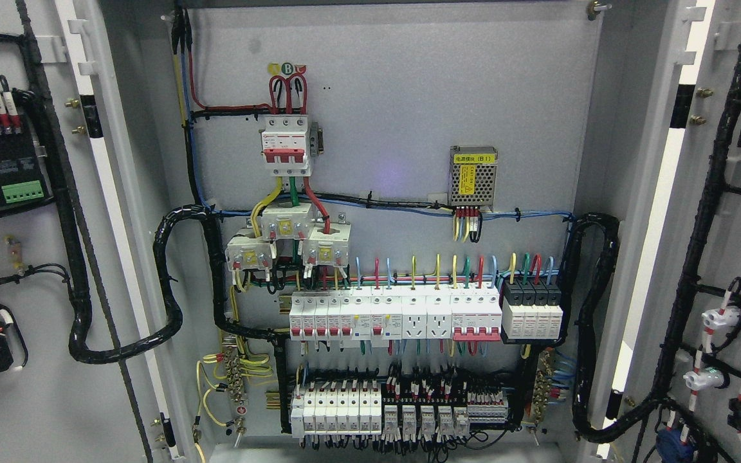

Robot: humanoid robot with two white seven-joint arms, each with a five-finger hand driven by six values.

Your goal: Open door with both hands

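Looking for the robot's hands yielded nothing: neither hand nor arm appeared in the head view, so whether the fingers were spread or curled could not be told. Both doors of the electrical cabinet stood swung wide. The left door (36, 270) occupied the left edge of the view with its inner face exposed, carrying a black terminal unit with a green connector (22, 191) and a thick black cable loom (68, 257) that curved down and across to the cabinet body. The right door (724, 257) occupied the right edge, also showing its inner face, with black wiring (698, 244) branching to white indicator fittings (721, 318). Between the doors the grey back panel (409, 96) was fully exposed. A red-handled main breaker (287, 148) sat at the upper left of the panel, with three white current transformers (287, 241) grouped just below it. A small perforated metal power supply (473, 176) with a yellow label was mounted to the right of the breaker. Below these ran a row of white breakers and sockets (396, 315), ending at the right in a black-topped module block (532, 312). A lower row of breakers and relays (396, 408) sat near the bottom edge of the panel.
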